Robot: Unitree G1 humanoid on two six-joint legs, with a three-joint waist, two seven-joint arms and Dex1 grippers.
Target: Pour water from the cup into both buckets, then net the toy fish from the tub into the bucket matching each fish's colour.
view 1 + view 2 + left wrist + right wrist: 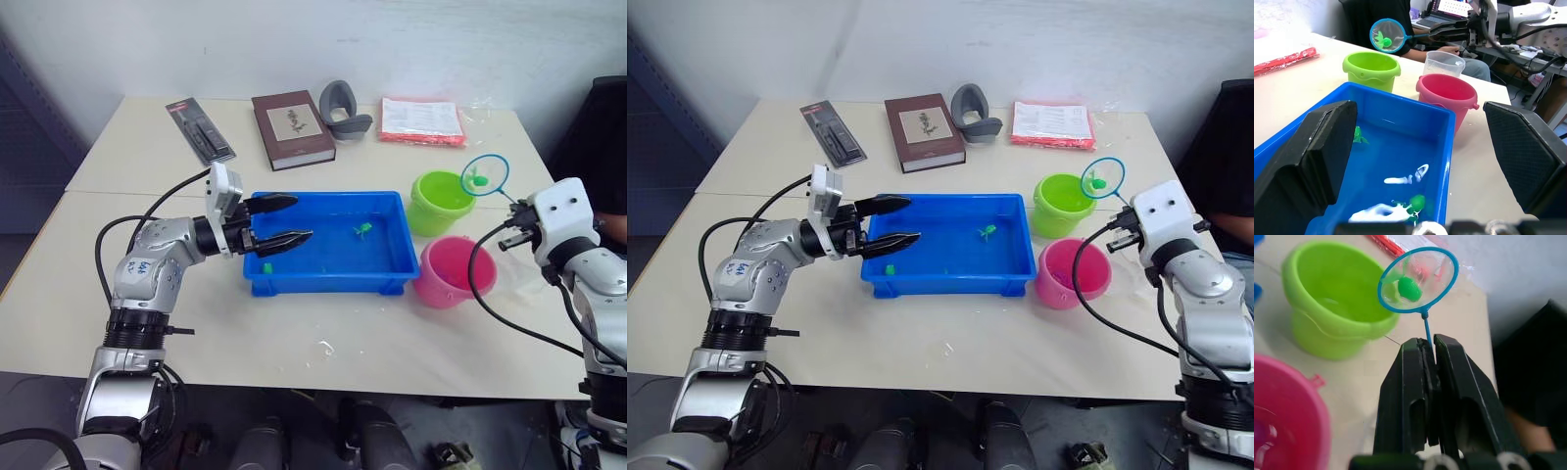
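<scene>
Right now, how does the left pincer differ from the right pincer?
The left pincer is open and holds nothing, while the right pincer is shut on the thin stick of the small blue-ringed net. The left pincer hangs over the near left end of the shallow bright blue plastic tub; the right pincer holds that net, with a green toy fish inside, above the lime green plastic bucket. Both have black fingers.

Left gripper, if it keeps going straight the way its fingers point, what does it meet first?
The left gripper, open, points along the blue tub. Its path likely runs high over the water past a green fish, clearing the tub's far end wall; what it meets first is unclear.
</scene>
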